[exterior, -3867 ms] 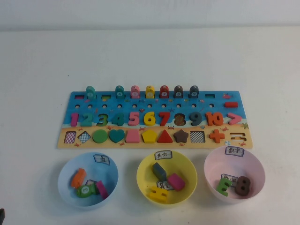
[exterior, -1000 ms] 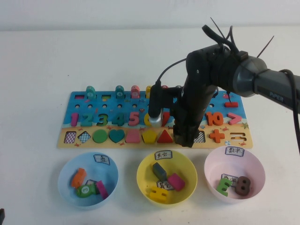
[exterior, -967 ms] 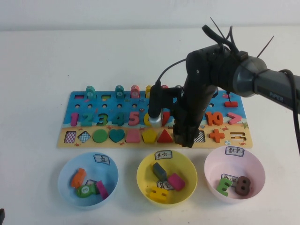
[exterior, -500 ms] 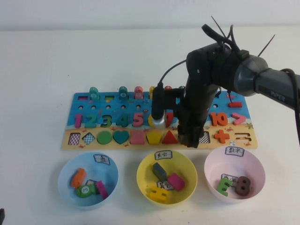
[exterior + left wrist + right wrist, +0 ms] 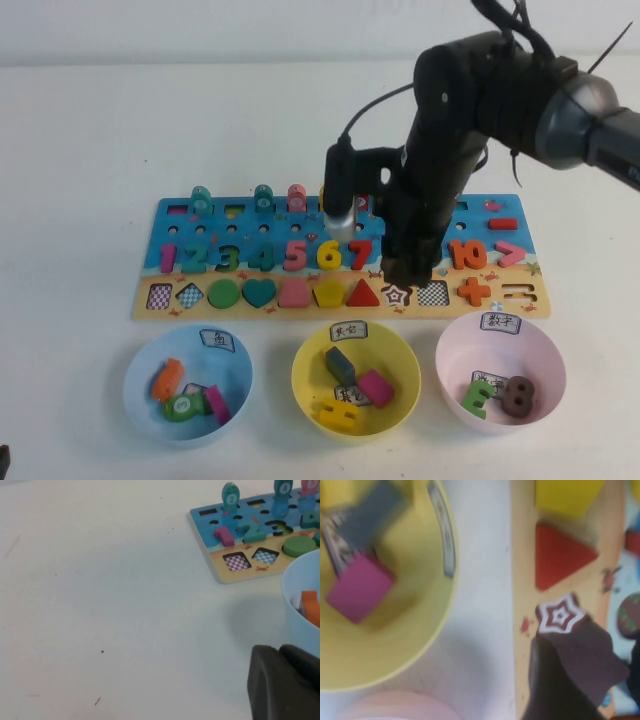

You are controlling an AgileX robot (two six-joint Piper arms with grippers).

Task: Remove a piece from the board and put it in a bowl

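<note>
My right gripper [image 5: 408,270] hangs just above the board [image 5: 320,312], shut on the dark brown star piece [image 5: 592,652]. The star's slot [image 5: 397,296] lies bare below it, showing a white star pattern, between the red triangle [image 5: 362,292] and a checkered square slot. The yellow bowl [image 5: 300,375] with its white label [image 5: 348,329] sits in front of the board, holding a grey block, a magenta block and a yellow piece. It also shows in the right wrist view [image 5: 410,645]. My left gripper [image 5: 282,680] is shut and empty, low over the table near the blue bowl.
A light blue bowl [image 5: 140,400] stands at the front left and a pink bowl [image 5: 450,355] at the front right, both with pieces inside. Number pieces and pegs stand up from the board's blue part. Bare white table lies left of and behind the board.
My right gripper has risen from the star slot with the star piece in it, leaving the slot bare. The board slid slightly to the right earlier. The left arm has not moved.
</note>
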